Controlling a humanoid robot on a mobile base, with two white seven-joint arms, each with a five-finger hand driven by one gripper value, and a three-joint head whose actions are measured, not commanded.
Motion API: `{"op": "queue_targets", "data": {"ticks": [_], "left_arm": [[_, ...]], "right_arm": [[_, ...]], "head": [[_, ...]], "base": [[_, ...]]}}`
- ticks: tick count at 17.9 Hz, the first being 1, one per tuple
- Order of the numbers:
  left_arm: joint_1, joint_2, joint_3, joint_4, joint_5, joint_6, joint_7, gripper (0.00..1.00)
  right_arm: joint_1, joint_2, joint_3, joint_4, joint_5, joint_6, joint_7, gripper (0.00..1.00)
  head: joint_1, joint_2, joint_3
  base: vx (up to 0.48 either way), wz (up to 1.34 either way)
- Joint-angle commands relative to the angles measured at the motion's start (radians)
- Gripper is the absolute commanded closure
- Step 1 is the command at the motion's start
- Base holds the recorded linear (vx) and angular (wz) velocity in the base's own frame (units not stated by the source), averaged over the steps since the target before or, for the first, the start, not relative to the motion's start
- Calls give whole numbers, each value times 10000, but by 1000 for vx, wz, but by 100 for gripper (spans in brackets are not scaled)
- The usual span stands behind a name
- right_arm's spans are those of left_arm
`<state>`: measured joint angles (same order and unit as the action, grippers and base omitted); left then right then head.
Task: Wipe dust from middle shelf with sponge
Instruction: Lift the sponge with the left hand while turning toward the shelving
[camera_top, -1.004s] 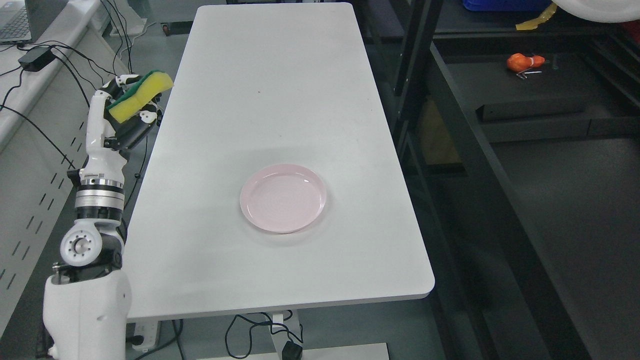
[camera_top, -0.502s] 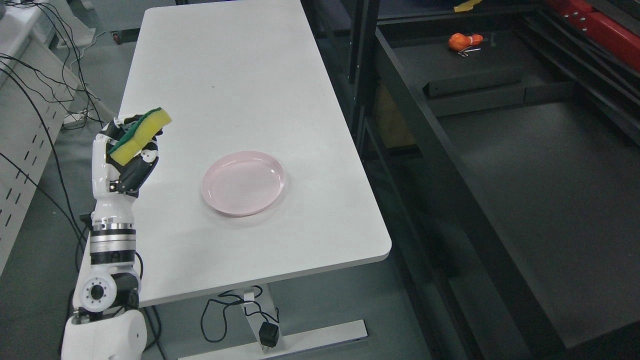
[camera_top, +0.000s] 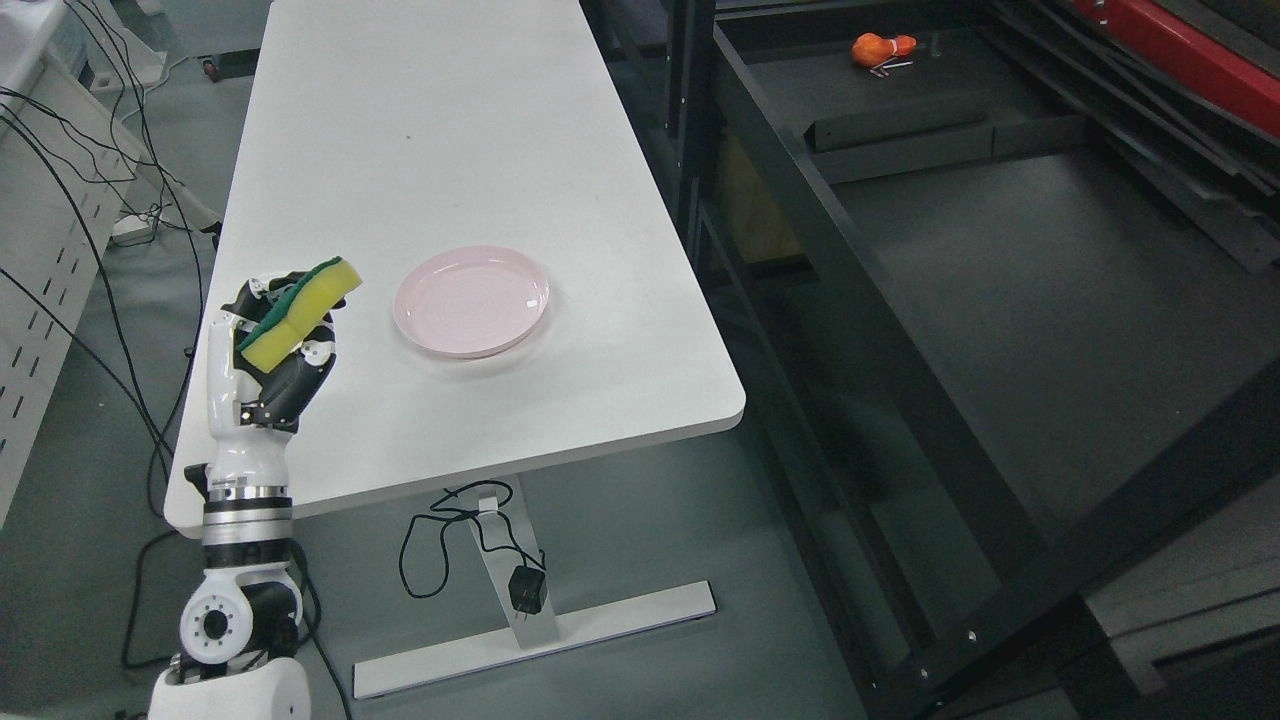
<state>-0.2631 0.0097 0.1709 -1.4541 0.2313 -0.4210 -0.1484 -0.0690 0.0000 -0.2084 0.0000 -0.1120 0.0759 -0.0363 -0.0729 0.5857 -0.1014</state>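
Left hand (camera_top: 272, 345) raised over the desk's (camera_top: 480, 150) near left edge, fingers curled around a yellow-green sponge (camera_top: 298, 310). Pink plate (camera_top: 471, 301) just right of it. Black shelf (camera_top: 1000, 260) stands well apart, right.

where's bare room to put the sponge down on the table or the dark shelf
The white table is bare from the pink plate to its far end, and between the plate and the near edge. The dark shelf is open in front of the orange object. The only busy spot is by the plate, where the left hand holds the sponge.
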Motion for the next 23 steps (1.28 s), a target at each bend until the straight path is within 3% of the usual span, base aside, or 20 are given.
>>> {"op": "queue_targets", "data": {"ticks": [1, 23], "left_arm": [[192, 78, -313, -1, 172, -8, -4, 100], [560, 78, -1953, -246, 172, -39, -19, 99]], "right_arm": [[0, -175, -2, -175, 0, 8, -6, 0], [0, -175, -3, -175, 0, 8, -6, 0]], "head": [[0, 0, 0], [0, 0, 0]], "base": [[-220, -122], [-235, -306]]}}
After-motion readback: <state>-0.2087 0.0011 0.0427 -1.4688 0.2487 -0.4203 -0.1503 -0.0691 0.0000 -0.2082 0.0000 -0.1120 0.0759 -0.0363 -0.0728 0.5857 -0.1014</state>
